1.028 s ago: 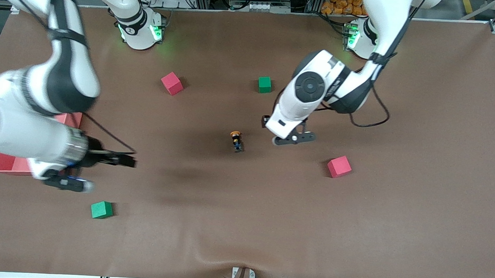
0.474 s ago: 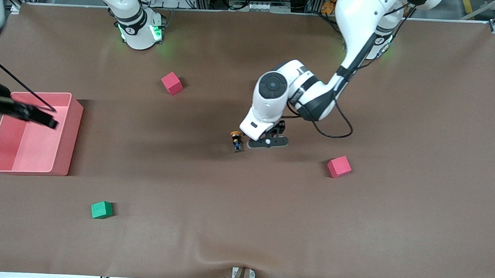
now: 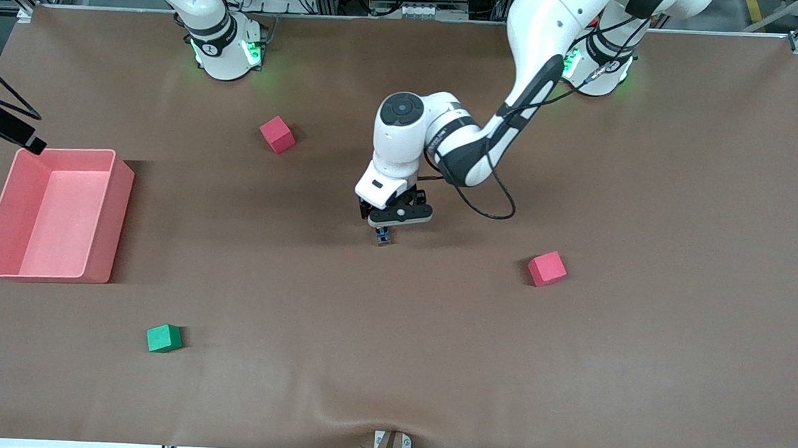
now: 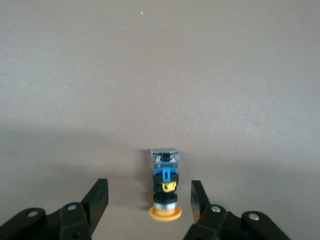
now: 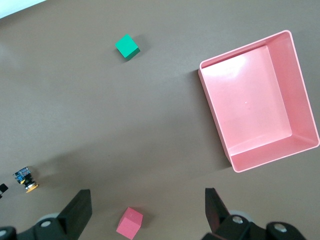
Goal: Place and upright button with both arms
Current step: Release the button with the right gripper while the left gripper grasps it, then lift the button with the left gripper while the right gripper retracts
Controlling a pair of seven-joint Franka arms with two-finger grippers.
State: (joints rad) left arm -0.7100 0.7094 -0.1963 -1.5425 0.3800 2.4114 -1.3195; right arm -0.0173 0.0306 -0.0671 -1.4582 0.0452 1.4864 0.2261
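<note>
Swinging in over the middle of the bench (image 3: pixel 392 360), the left pincer (image 3: pixel 386 229) has come from beside the button (image 4: pixel 165 192) to directly above it, while the right arm has pulled away toward its own end of the bench. In the left wrist view the button lies on its side on the brown surface, orange cap toward the camera, bluish-grey base away from it, and the two black fingers (image 4: pixel 98 200) stand apart on either side of it without touching. The jaws are released with a gap to each side, holding nothing. Judging from that, a grasp is being lined up; the button is not yet upright, so the main work remains.

The right pincer (image 5: pixel 147 207) hangs spread wide and empty, over the bench near the pink bin (image 3: pixel 58 216), and that arm waits.

Around the button the surface is bare. One pink cube (image 3: pixel 277 134) sits farther from the front camera toward the right arm's end, another pink cube (image 3: pixel 547 268) lies toward the left arm's end, and a green cube (image 3: pixel 163 338) lies nearer the front camera. All are well apart from the button, so nothing blocks the closing fingers.
</note>
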